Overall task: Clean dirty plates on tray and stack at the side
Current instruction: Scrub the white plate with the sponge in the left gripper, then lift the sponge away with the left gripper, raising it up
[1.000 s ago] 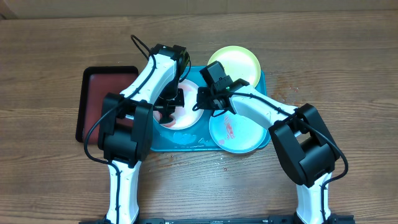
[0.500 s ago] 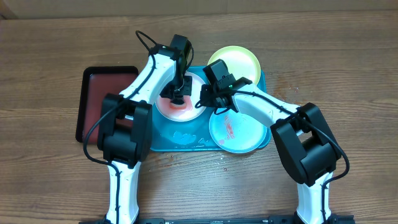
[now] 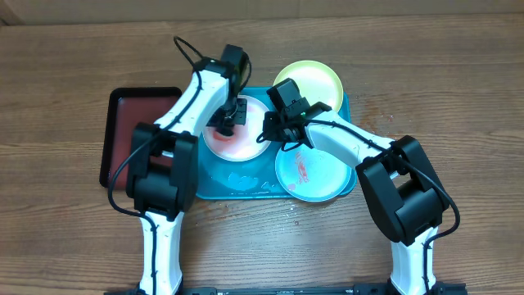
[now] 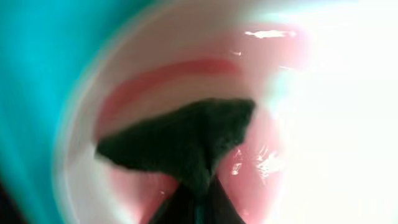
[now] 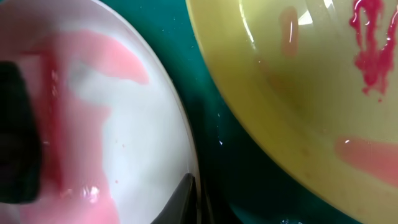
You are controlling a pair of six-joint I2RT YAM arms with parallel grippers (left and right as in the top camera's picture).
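Note:
The turquoise tray [image 3: 246,184] holds the plates. The white plate [image 3: 246,147], smeared pink-red, lies at its left and also shows in the left wrist view [image 4: 81,186] and the right wrist view [image 5: 137,130]. My left gripper [image 3: 225,123] is shut on a dark sponge [image 4: 180,143] pressed on this plate. My right gripper [image 3: 270,133] is shut on the white plate's right rim [image 5: 191,186]. The yellow-green plate [image 3: 315,82] lies at the far right. The pale mint plate [image 3: 323,176] has a red smear and lies at the near right. A yellowish plate with red smears [image 5: 298,87] is close to my right gripper.
A smaller dark red tray with a black rim [image 3: 123,131] lies on the wooden table [image 3: 458,98] to the left of the turquoise tray. Wet streaks lie on the turquoise tray's near part [image 3: 241,178].
My left gripper has moved the sponge from the near side of the white plate to its left-middle part, spreading the pink smear. My right gripper stays on the rim.

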